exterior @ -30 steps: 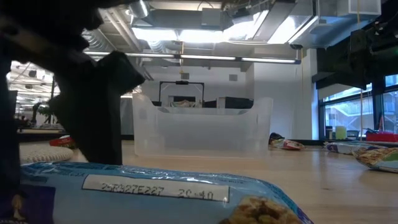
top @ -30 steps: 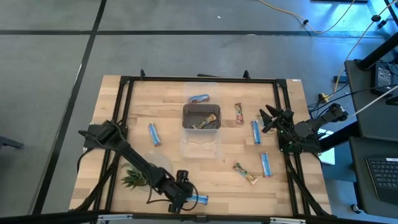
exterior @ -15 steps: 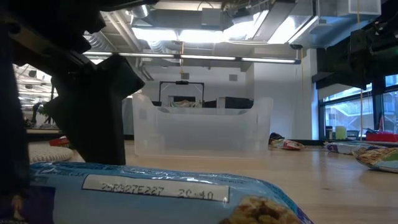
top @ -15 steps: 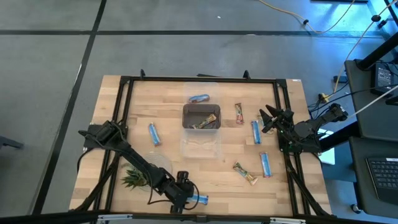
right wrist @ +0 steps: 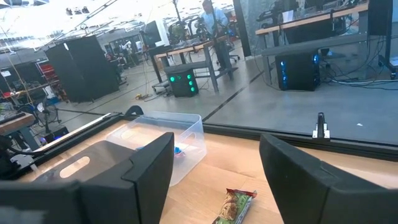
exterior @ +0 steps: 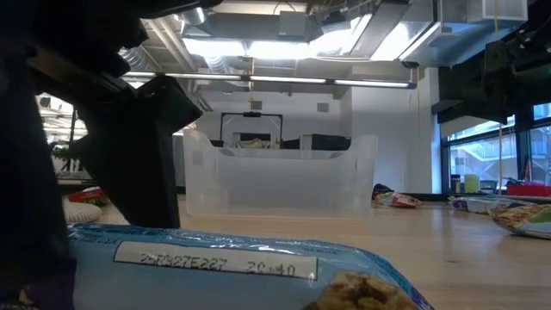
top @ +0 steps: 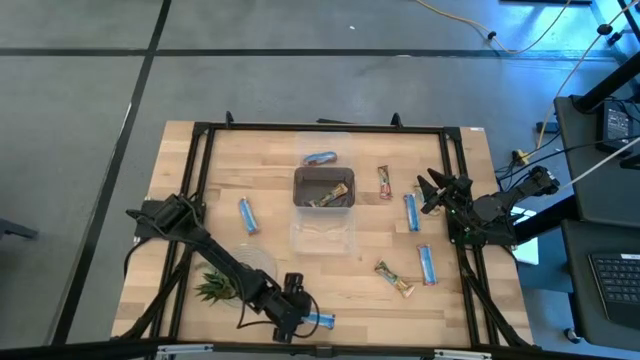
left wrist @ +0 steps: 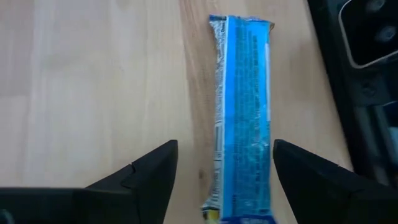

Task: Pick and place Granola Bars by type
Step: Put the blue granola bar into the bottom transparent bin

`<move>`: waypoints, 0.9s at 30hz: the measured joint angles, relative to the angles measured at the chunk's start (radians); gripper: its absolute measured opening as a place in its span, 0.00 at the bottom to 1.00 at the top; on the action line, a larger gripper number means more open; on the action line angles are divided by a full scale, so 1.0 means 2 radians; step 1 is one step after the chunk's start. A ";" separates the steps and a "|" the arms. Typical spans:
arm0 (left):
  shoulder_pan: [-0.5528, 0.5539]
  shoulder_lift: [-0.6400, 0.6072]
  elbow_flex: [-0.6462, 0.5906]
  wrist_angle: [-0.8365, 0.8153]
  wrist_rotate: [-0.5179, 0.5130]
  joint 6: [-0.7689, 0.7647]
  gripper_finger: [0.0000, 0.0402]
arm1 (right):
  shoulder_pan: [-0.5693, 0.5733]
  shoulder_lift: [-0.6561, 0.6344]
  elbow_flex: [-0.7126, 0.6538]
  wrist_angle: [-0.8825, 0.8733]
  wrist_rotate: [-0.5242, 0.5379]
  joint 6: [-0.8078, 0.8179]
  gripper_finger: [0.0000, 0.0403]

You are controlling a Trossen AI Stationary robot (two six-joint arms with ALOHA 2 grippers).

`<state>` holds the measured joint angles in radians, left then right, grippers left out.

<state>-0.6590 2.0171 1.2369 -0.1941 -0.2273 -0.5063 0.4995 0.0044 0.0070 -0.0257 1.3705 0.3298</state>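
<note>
A blue-wrapped granola bar [left wrist: 242, 112] lies flat on the wood near the table's near edge [top: 322, 320]; it also fills the foreground of the low view [exterior: 232, 267]. My left gripper [left wrist: 224, 168] slants down over it, open, one finger on each long side, touching nothing. My right gripper [right wrist: 214, 149] waits open and level at the table's right side [top: 435, 190]. Other bars lie loose: blue ones [top: 247, 214] [top: 411, 212] [top: 427, 264], a reddish one [top: 384, 182] and a gold one [top: 395, 279].
Three bins stand in a column at mid-table: a far clear one holding a blue bar [top: 321, 158], a dark one with a brown bar [top: 324, 188], and a near clear one [top: 322, 235]. A small green plant [top: 215, 287] sits beside my left arm. A black frame borders the table.
In the low view the gap between my left gripper's fingers has narrowed a little around the blue bar. The bar has not moved.
</note>
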 joint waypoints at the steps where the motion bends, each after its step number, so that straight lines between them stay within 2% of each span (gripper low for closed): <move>1: -0.001 0.000 0.000 -0.002 -0.004 0.011 0.62 | 0.000 0.000 0.000 0.000 0.000 0.000 0.59; 7: -0.004 0.000 0.000 -0.003 -0.007 0.049 0.55 | 0.000 0.000 0.000 0.000 0.000 -0.010 0.59; 16: 0.000 0.010 0.001 -0.002 0.026 0.024 0.40 | 0.000 0.000 0.000 0.000 0.000 -0.014 0.59; 23: 0.000 0.009 0.001 -0.005 0.004 0.024 0.25 | 0.000 0.000 0.000 0.000 0.000 -0.023 0.59; 27: 0.000 0.007 0.000 -0.005 0.005 0.024 0.20 | 0.000 0.000 0.000 0.000 0.000 -0.023 0.59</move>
<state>-0.6594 2.0307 1.2377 -0.2050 -0.2180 -0.4583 0.4994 0.0048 0.0069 -0.0261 1.3705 0.2829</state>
